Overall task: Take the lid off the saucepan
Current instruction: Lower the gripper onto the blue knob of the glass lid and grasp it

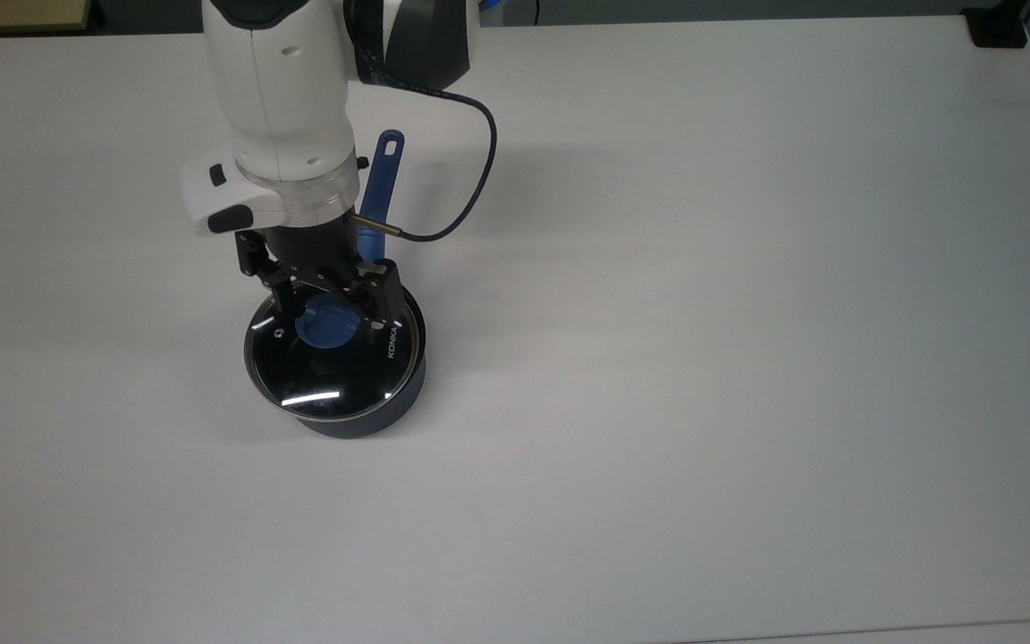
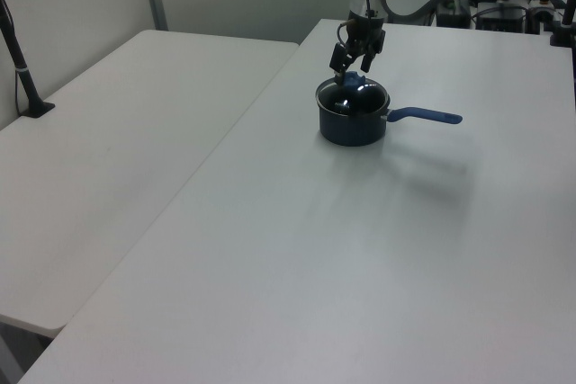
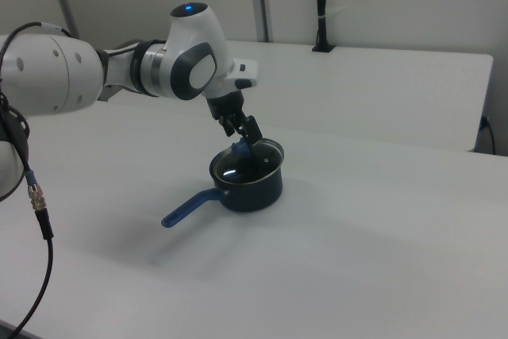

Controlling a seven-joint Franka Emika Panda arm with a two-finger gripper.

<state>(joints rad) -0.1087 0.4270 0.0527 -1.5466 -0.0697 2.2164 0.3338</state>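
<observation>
The white table (image 1: 747, 358) fills the scene, broad and pale, with a second table (image 2: 117, 150) butted against it on the left view's left. Over it reaches the arm (image 1: 287, 107), white shell with dark joints, a black cable (image 1: 470, 170) looping off the wrist on the top view's right.

Now the saucepan (image 1: 390, 407): a small dark pot sitting upright on the table, in the top view's left half, roughly mid-depth. What is inside cannot be made out; the glass shows only dark and a few bright reflections. Its long blue handle (image 1: 378, 183) runs straight away from the pot towards the top view's upper edge, leaning a touch to the top view's right, with the hole at the far tip. In the left view that same handle (image 2: 427, 116) points to the left view's right; in the right view it (image 3: 186, 208) points towards the right view's lower left.

The lid (image 1: 332, 367) sits on the pot, flat and level, "KONKA" lettering on the top view's right side, steam vent towards the top view's left.

And the hand (image 1: 327, 309) is right down over the blue knob (image 1: 327, 324), its fingers (image 1: 384, 300) spread apart, one on each side of the knob, not closed on it.
</observation>
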